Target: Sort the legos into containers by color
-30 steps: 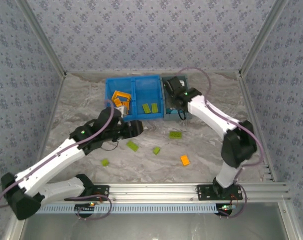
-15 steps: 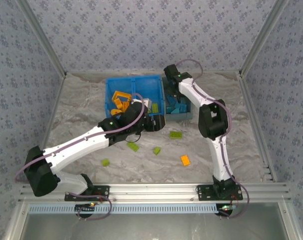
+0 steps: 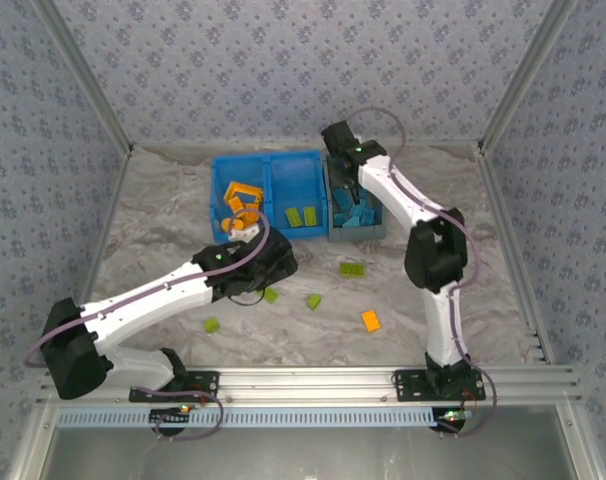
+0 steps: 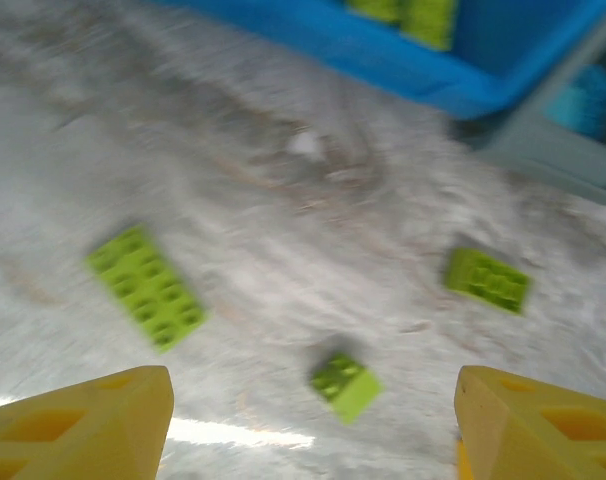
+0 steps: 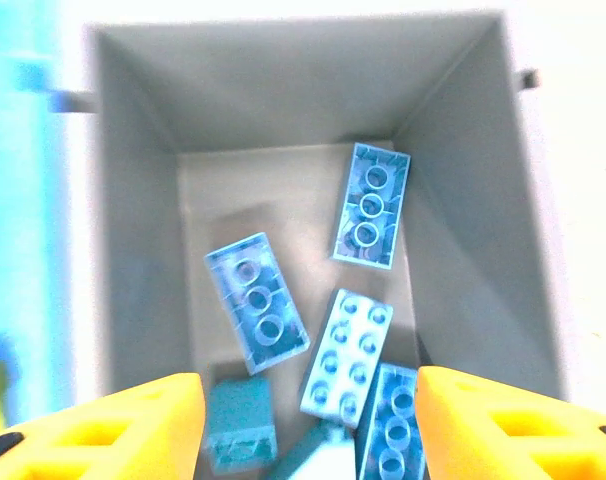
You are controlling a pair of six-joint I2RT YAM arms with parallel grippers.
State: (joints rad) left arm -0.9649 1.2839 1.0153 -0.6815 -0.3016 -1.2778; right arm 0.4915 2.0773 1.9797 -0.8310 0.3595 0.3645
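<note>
The left claw (image 4: 308, 428) hangs open and empty over the bench (image 4: 283, 220) — three lime green legos (image 4: 145, 286) lie loose below it, near the blue bin (image 4: 383, 55). The right claw (image 5: 308, 430) is spread wide above the grey bin (image 5: 133, 250), holding nothing — blue legos (image 5: 371, 205) lie inside. An orange lego (image 3: 370, 320) sits apart on the bench.

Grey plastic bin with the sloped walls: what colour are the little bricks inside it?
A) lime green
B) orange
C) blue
C: seen from the right wrist camera looking down, the small grey plastic bin holds blue studded bricks.
</note>
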